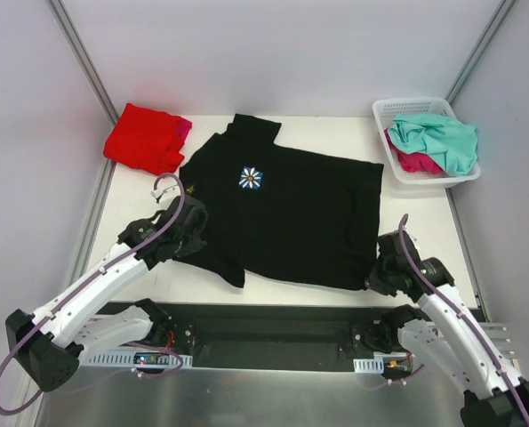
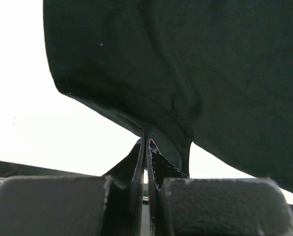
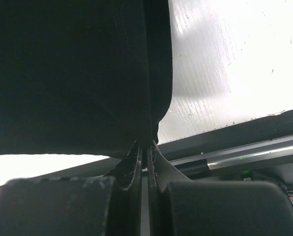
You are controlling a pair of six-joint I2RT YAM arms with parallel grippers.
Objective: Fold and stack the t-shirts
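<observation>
The left gripper pinches the black shirt near its sleeve and the right gripper pinches its hem near the bench's near edge, and such thin bites could slip under uneven pulling.

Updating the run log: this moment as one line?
left claw shut on black t-shirt | right claw shut on black t-shirt | red t-shirt folded far-left | teal-mint t-shirt in basket

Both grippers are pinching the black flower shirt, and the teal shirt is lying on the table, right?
Not quite. The teal shirt is in the white basket, not on the table, as the top view shows. The left gripper and right gripper do pinch the black shirt.
</observation>
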